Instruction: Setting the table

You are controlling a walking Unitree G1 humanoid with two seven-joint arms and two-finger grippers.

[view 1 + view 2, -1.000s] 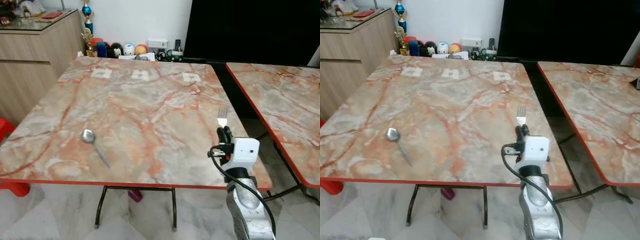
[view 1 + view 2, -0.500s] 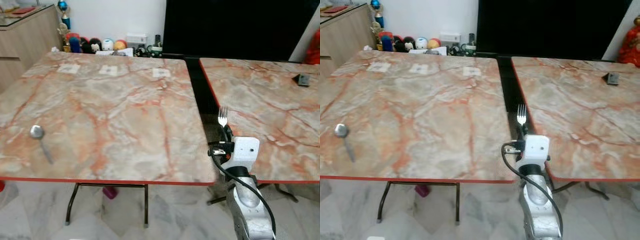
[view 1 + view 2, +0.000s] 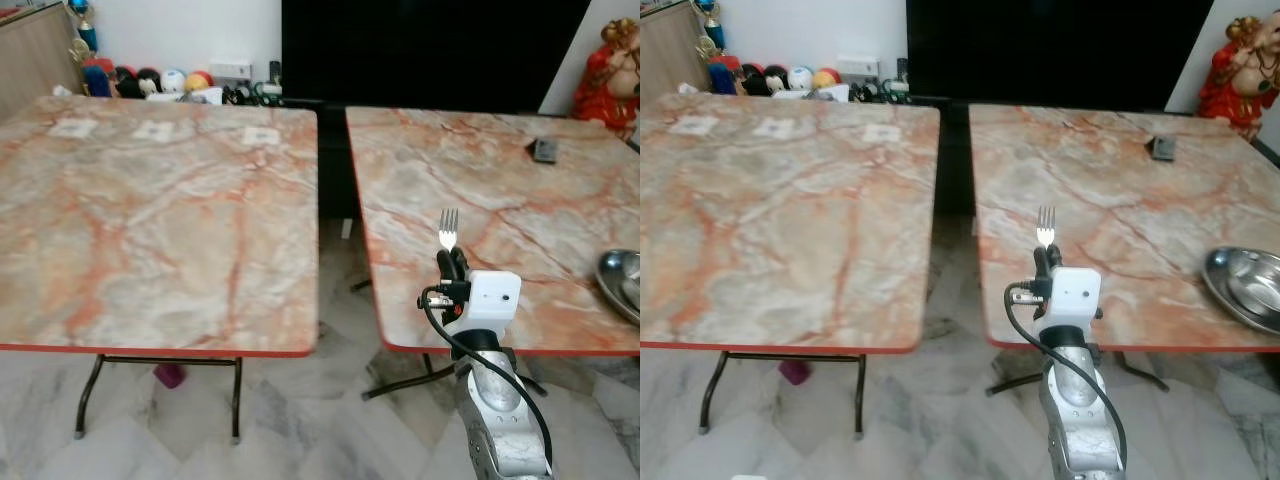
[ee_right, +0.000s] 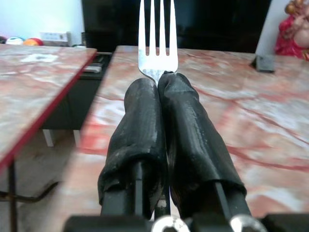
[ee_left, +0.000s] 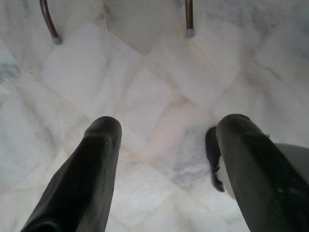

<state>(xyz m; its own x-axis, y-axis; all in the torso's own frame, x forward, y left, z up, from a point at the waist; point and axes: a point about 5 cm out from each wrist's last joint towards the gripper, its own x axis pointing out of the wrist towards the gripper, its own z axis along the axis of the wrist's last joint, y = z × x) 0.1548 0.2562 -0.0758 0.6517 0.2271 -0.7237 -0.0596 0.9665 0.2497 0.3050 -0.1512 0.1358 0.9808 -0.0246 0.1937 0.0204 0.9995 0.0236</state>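
A: What differs from a second ago?

B: The whole scene has slid leftward, so the camera has turned to the right. The left table (image 3: pixel 150 210) that lay ahead of the jaws now sits off to their left, and the spoon that lay on it is no longer in sight. The right table (image 3: pixel 500 190) now lies beyond and under the jaws. A steel bowl (image 3: pixel 1245 285) has come into view at that table's near edge, well to the right of the jaws, along with a small dark object (image 3: pixel 543 150) far beyond them and a red figurine (image 3: pixel 1240 65) past the far corner. The right gripper (image 3: pixel 452 266) and its load sit at much the same spot in the picture as before.

A: And the fork?

B: The fork (image 3: pixel 448 229) is silver, four-tined, held about level with its tines pointing forward beyond the fingertips. The right gripper's two black fingers (image 4: pixel 186 121) are pressed together on its neck, so the handle is hidden between them. It hangs over the near edge of the right table, not touching it.

A: The other arm?

B: The left gripper (image 5: pixel 164 145) hangs over the pale marble floor (image 5: pixel 159 72), its fingers spread wide apart with nothing between them; table legs (image 5: pixel 48 21) stand beyond the tips.
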